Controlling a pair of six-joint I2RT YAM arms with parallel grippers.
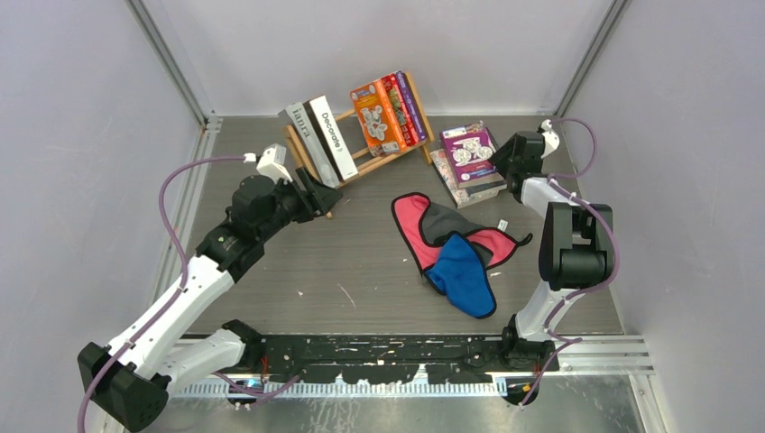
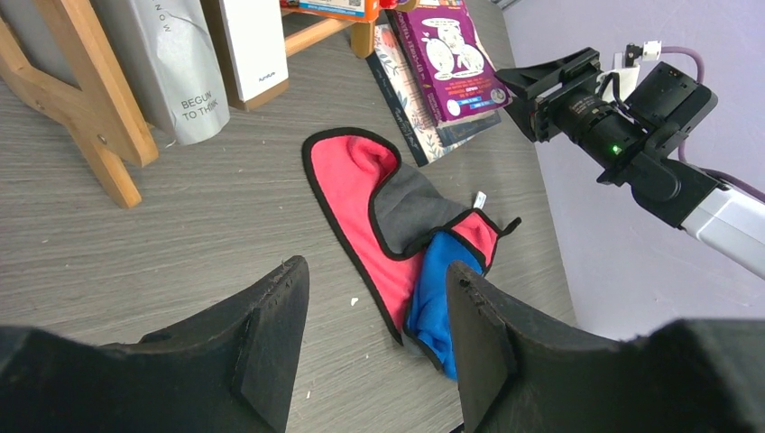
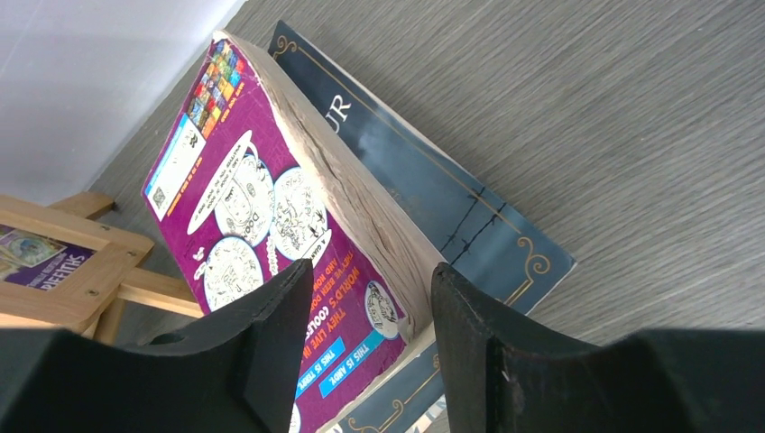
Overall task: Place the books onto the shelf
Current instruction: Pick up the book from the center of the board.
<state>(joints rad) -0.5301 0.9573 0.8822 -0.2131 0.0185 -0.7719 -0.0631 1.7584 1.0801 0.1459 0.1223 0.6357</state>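
Well, five books (image 1: 332,140) already stand on the shelf (image 2: 86,113), upper centre overhead, with three to go, stacked on the bench (image 1: 361,262) at upper right; the right end effector (image 3: 370,271) opens at the top purple book (image 3: 262,207), and the left end effector (image 2: 377,266) gapes empty beside the shelf

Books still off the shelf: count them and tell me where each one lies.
3, stacked right of the shelf: purple book on top, dark blue book under it, floral book lowest. Others may be hidden beneath.
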